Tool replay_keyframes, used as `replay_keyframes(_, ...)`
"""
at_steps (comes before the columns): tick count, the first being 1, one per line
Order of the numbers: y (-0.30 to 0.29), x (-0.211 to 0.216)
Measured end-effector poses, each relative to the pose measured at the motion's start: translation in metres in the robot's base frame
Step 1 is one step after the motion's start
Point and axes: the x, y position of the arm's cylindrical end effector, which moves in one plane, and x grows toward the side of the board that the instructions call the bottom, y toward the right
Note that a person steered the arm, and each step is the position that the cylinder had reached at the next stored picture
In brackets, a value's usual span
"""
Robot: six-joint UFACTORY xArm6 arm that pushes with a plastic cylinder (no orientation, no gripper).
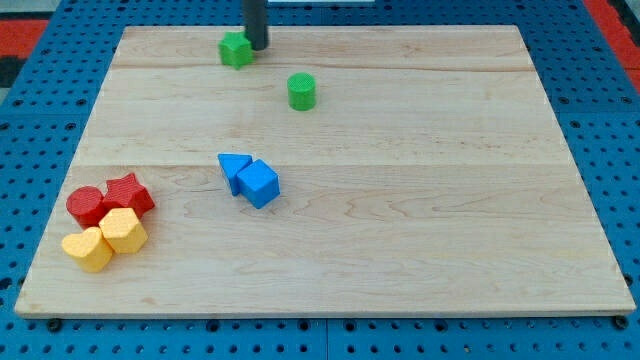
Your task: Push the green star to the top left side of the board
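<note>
Green star (235, 49) near the wooden board's (400, 250) top edge, my tip (257, 46) touching its right side; no writing legible.

On the wooden worktop (400, 250), the green star block (235, 50) sits near the view's top edge, my tip (257, 46) touching its right side. The green cylinder block (301, 91) lies lower right of it. The blue triangular block (233, 169) touches the blue cube block (260, 184) mid-board. At bottom left cluster the red cylinder block (86, 205), red star block (128, 193), yellow hexagonal block (123, 230) and yellow heart-shaped block (88, 249).
</note>
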Motion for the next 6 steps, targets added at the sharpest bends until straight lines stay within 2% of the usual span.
replay_keyframes(1, -0.030, 0.000)
replay_keyframes(2, 0.017, 0.003)
replay_keyframes(3, 0.019, 0.007)
replay_keyframes(4, -0.019, 0.007)
replay_keyframes(6, -0.025, 0.040)
